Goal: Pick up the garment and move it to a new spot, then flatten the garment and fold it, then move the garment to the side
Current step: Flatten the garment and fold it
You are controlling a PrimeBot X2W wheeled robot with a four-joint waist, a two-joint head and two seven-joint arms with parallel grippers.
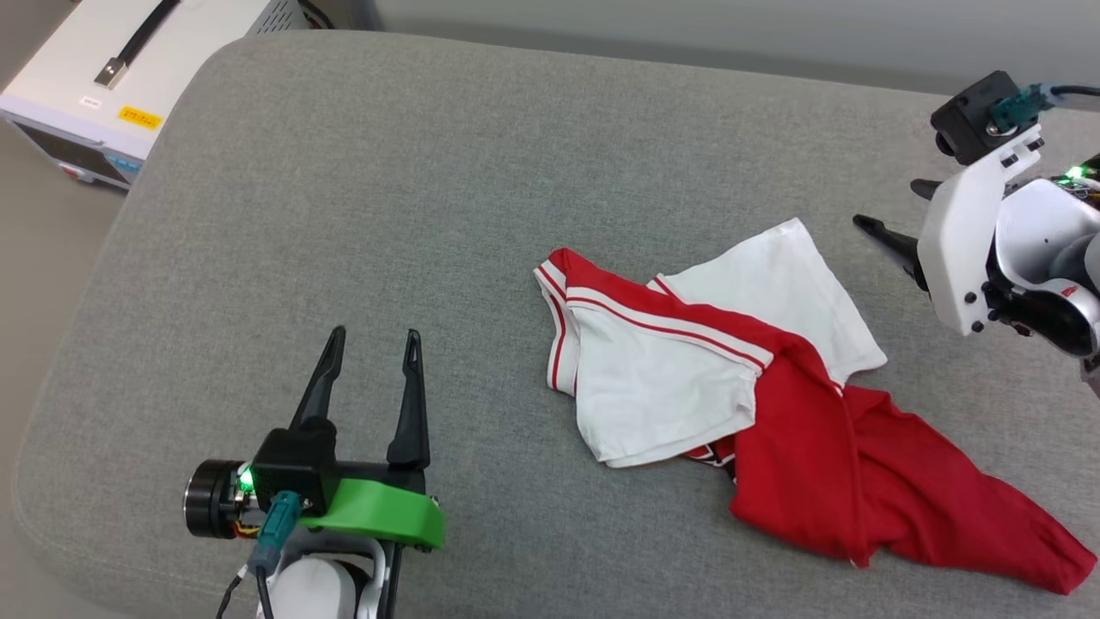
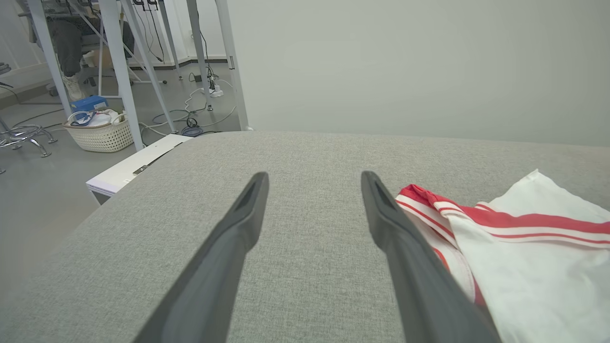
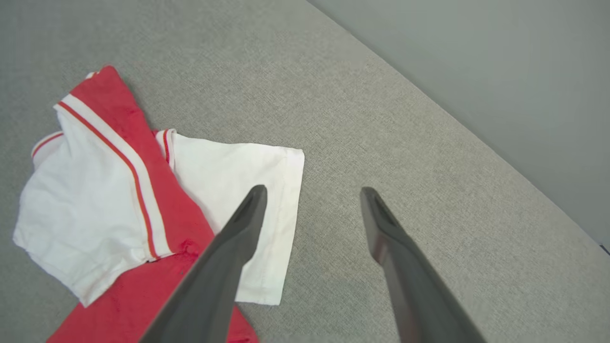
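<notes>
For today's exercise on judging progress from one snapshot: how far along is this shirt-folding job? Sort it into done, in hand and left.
Done: nothing clearly. The garment lies crumpled on the grey cushion, and whether this is its new spot cannot be told.
In hand: nothing. The left gripper and right gripper are open and empty, one on each side of it.
Left: flattening, folding, moving it aside.

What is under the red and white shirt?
The shirt lies crumpled on the grey padded surface, which shows beside it. Folds of the shirt overlap each other. Anything beneath the cloth is hidden.
</notes>
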